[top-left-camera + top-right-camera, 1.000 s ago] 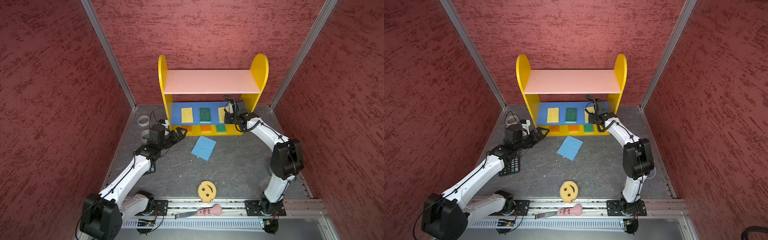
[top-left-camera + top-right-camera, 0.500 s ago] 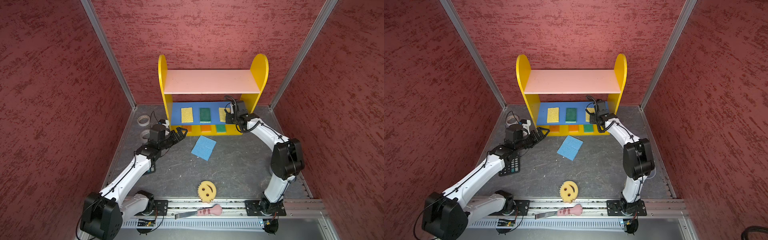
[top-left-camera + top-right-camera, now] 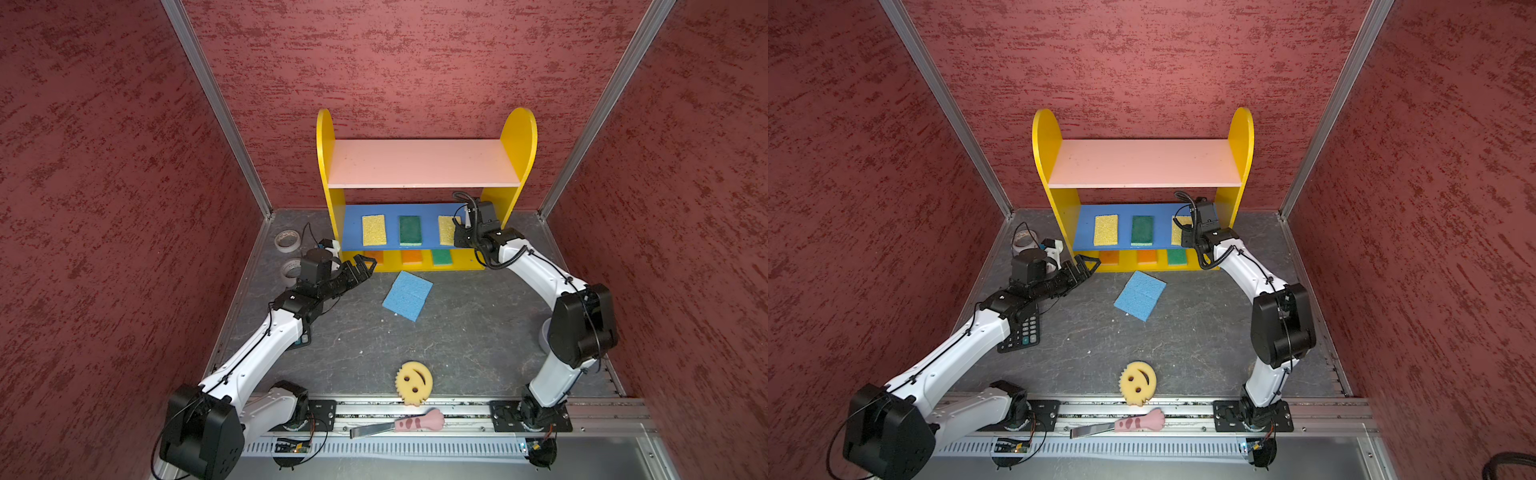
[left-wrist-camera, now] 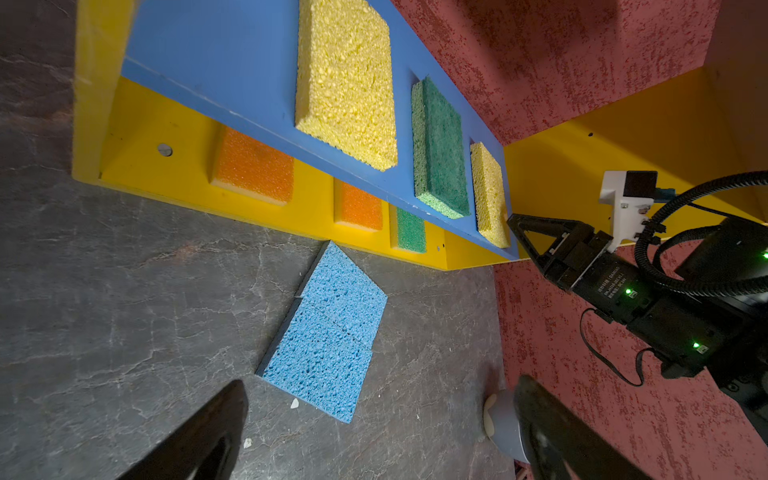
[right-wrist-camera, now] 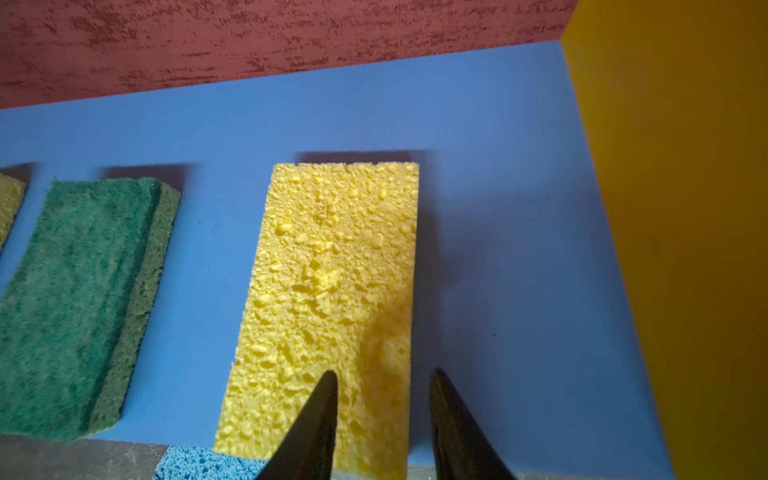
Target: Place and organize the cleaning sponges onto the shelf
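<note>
Right wrist view: my right gripper (image 5: 382, 372) stood partly open, empty, over a yellow sponge (image 5: 332, 270) on the blue board (image 5: 498, 187) of the shelf (image 3: 517, 137). In a top view, that board held three sponges, the base (image 3: 465, 259) three; blue sponges (image 3: 407, 295) lay mid-frame on the floor (image 3: 457, 332). My left gripper (image 3: 365, 264) gaped empty.
</note>
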Robot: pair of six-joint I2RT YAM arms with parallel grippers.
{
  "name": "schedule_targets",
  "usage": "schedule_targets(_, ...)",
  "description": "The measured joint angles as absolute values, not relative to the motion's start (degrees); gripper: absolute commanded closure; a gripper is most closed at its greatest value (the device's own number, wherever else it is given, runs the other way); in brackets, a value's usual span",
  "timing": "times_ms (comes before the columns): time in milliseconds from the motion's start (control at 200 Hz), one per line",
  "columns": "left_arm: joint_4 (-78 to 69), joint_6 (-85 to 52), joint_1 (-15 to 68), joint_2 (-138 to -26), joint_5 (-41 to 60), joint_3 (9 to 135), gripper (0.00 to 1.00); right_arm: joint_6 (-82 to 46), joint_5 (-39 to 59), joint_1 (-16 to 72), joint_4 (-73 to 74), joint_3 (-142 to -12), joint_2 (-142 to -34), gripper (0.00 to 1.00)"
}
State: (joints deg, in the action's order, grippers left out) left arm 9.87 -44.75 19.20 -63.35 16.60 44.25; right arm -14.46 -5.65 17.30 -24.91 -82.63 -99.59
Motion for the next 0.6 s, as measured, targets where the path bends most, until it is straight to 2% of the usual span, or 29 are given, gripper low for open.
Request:
schedule_targets(200,9.9,-44.8,19.3,-63.0,16.6,44.2,0.01,-15.7,-5.3,17.3,-24.8,-82.6,-97.1,0.57)
schedule_targets(281,9.8,-44.8,19.3,-62.7,16.6,44.2,0.01,-16.5,-4.6,17.3,-24.4,-82.0,-96.3,0.67)
schedule_targets(416,9.8,-44.8,19.4,-62.7,16.6,44.2,0.01,-18.3,-2.7,17.3,-23.6,-79.7,-95.1,0.93)
schedule_targets(501,9.8,-44.8,19.4,-63.1,16.7,44.2,0.01,-19.1,-1.5,17.3,-23.3,-78.9,-95.0,1.0)
schedule_targets(601,9.8,-44.8,19.5,-64.1,16.7,44.2,0.01,-19.9,-0.4,17.3,-23.0,-78.1,-95.0,1.0)
